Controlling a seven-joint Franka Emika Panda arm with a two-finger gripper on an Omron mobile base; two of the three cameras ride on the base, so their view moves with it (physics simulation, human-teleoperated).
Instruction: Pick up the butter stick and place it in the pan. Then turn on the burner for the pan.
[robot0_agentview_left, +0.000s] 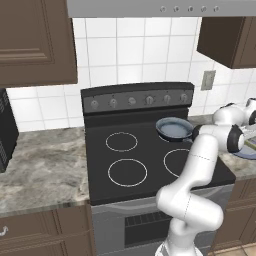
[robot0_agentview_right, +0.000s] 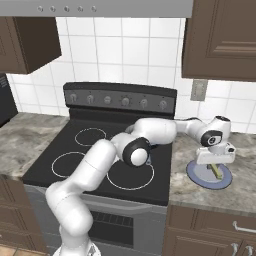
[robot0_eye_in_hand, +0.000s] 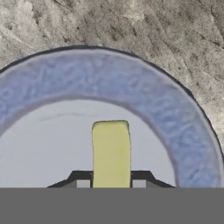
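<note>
The pincer (robot0_eye_in_hand: 111, 183) hangs straight over the plate (robot0_agentview_right: 197, 176), its two dark tips straddling the middle of the butter stick (robot0_eye_in_hand: 111, 151), one on each long side, so closing would clamp its narrow width. Whether the tips already press the butter I cannot tell. The butter lies flat on the plate's pale centre, on the bench (robot0_agentview_right: 235, 192) right of the stove (robot0_agentview_left: 150, 150), near the front edge. Farther off, the pan (robot0_agentview_left: 173, 128) waits on the back right burner, ready to receive it
</note>
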